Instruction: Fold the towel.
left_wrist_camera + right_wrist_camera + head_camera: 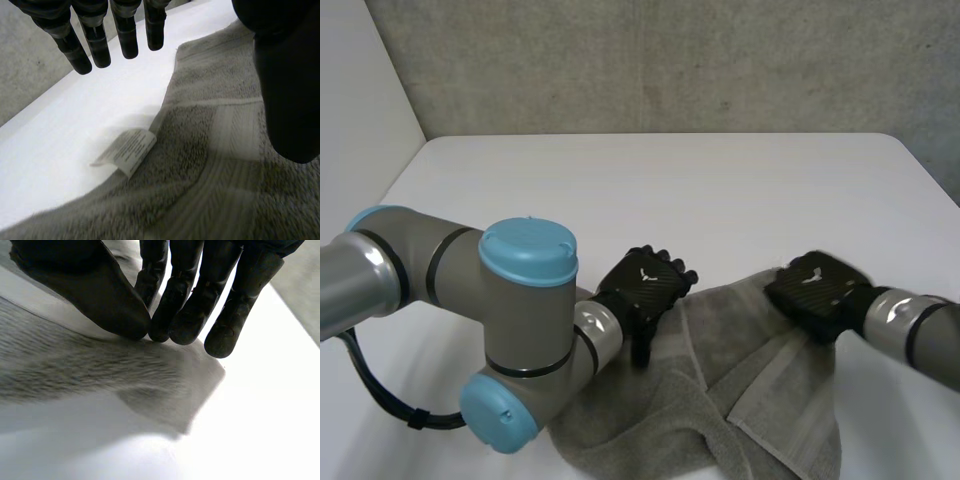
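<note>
Right robot hand point(818, 288): clamped on the towel point(720, 420). In its wrist view the thumb point(95, 295) and fingers point(185, 315) meet on the cloth at the far edge, just beside a corner, and that corner stands slightly off the tabletop point(660, 190) with shadow under it.

Left robot hand point(645, 288): fingers straight and apart from the thumb, holding nothing. It hangs over the towel's far edge on the left side, fingertips above bare tabletop just past the cloth. A white label point(127, 151) pokes out from the towel's edge below the palm.

Location of towel: near side of the tabletop, between and under the two hands, reaching toward the robot.

Condition of towel: rumpled, with loose ridges and one flap lying over another in the near part. No clean fold line is visible and no edges are matched.

Progress assessment: early stage. One corner is secured. The left-side grasp is not yet made. Outstanding, as judged: secure the left side, spread or tension the cloth, carry one edge over to the opposite edge, release and flatten.
</note>
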`<action>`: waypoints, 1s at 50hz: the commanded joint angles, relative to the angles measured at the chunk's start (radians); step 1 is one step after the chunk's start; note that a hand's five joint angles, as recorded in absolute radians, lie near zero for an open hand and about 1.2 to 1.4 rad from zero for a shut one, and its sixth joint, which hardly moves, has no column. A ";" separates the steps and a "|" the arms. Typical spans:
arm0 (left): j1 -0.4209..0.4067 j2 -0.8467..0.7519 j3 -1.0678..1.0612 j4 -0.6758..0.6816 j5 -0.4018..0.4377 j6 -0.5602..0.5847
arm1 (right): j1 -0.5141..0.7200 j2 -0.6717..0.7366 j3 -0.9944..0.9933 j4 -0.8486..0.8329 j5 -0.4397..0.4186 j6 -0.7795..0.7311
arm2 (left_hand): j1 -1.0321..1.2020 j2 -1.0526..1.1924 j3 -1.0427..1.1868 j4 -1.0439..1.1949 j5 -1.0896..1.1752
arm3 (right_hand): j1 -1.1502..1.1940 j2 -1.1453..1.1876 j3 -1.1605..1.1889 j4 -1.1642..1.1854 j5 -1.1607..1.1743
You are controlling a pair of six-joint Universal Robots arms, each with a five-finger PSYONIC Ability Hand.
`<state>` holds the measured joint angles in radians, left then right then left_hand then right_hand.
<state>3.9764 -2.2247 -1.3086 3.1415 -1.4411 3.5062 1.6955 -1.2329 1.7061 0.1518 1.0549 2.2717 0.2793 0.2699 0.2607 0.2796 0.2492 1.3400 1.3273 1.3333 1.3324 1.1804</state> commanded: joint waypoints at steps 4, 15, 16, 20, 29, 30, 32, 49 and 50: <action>-0.028 -0.090 0.120 -0.083 0.001 0.016 | -0.126 -0.022 0.093 -0.044 -0.038 0.040 | -0.013 -0.004 0.006 -0.013 -0.157 | 0.056 0.069 0.063 0.064 0.041; -0.040 -0.173 0.219 -0.192 -0.007 0.076 | -0.129 -0.080 0.156 -0.044 -0.137 0.042 | 0.096 0.105 0.114 0.095 -0.049 | -0.589 -0.576 -0.582 -0.581 -0.603; -0.043 -0.174 0.226 -0.192 -0.009 0.077 | -0.128 -0.086 0.162 -0.043 -0.147 0.042 | 0.107 0.117 0.126 0.107 -0.037 | -0.589 -0.576 -0.582 -0.581 -0.604; -0.045 -0.177 0.235 -0.192 -0.010 0.077 | -0.125 -0.092 0.173 -0.044 -0.150 0.042 | 0.210 0.220 0.229 0.210 0.066 | -0.589 -0.576 -0.582 -0.581 -0.604; -0.045 -0.184 0.261 -0.198 -0.015 0.077 | -0.128 -0.092 0.182 -0.046 -0.151 0.040 | 0.530 0.540 0.549 0.530 0.386 | -0.594 -0.582 -0.588 -0.587 -0.609; -0.045 -0.184 0.261 -0.198 -0.015 0.077 | -0.129 -0.092 0.182 -0.047 -0.151 0.040 | 0.530 0.540 0.549 0.530 0.386 | -0.594 -0.582 -0.588 -0.587 -0.609; -0.045 -0.178 0.261 -0.198 -0.016 0.077 | -0.129 -0.092 0.184 -0.047 -0.151 0.040 | 0.589 0.598 0.607 0.588 0.444 | -0.594 -0.582 -0.588 -0.587 -0.609; -0.060 -0.191 0.279 -0.192 -0.019 0.093 | -0.129 -0.092 0.196 -0.047 -0.151 0.039 | 0.201 0.211 0.220 0.201 0.057 | -0.597 -0.585 -0.591 -0.590 -0.612; -0.060 -0.193 0.288 -0.192 -0.024 0.093 | -0.129 -0.092 0.196 -0.047 -0.151 0.039 | 0.123 0.132 0.141 0.123 -0.022 | -0.597 -0.585 -0.591 -0.590 -0.612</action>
<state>3.9162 -2.4097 -1.0406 2.9481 -1.4588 3.5909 1.5670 -1.3257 1.8973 0.1042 0.9036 2.3106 0.5903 0.5963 0.5956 0.5924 0.5927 0.7635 0.7832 0.7710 0.7849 0.5879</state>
